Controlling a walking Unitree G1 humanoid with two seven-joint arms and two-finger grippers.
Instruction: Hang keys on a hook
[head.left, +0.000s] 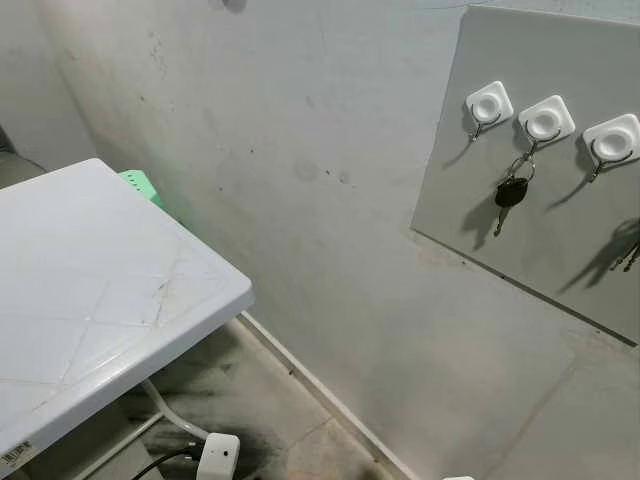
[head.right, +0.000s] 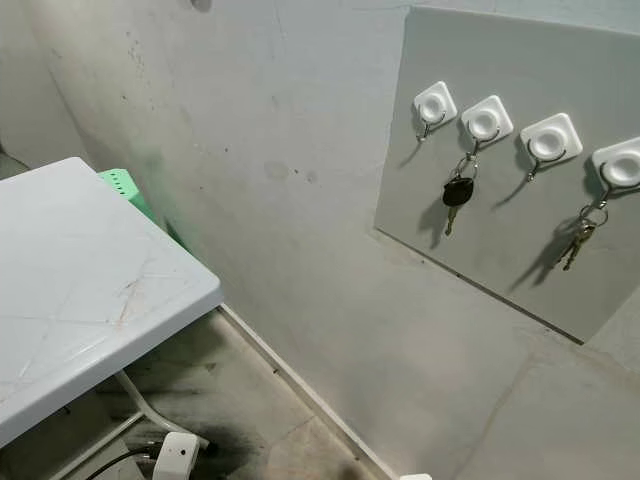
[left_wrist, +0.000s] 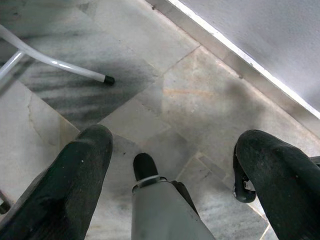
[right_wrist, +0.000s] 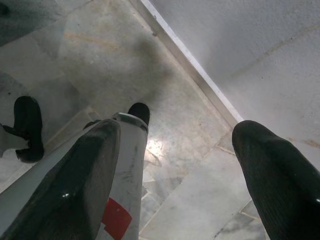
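While both our arms are hanging idle beside our legs, we are looking at a grey board on the wall that is carrying a row of white hooks. A black-headed key is dangling from the second hook, and a bunch of brassy keys is dangling from the fourth hook; the first hook and the third hook are standing bare. So the keys are sitting on hooks already, and we are judging the task done or close to it.

Our left gripper is pointing at the floor with its fingers spread wide and nothing between them. Our right gripper is likewise gaping wide and carrying nothing.

What could go wrong from here, as we are judging it: the key rings are hanging on small wire hooks, so a brush from an arm as we are turning or stepping away could be knocking them off. A table leg is standing on the floor close by, and a careless step could be catching it.

Around us, a white plastic table is standing near the wall, its scuffed top crossed by faint lines, with something green tucked behind it. We are standing on worn, stained marble tiles, and the wall is looking marked and grubby.
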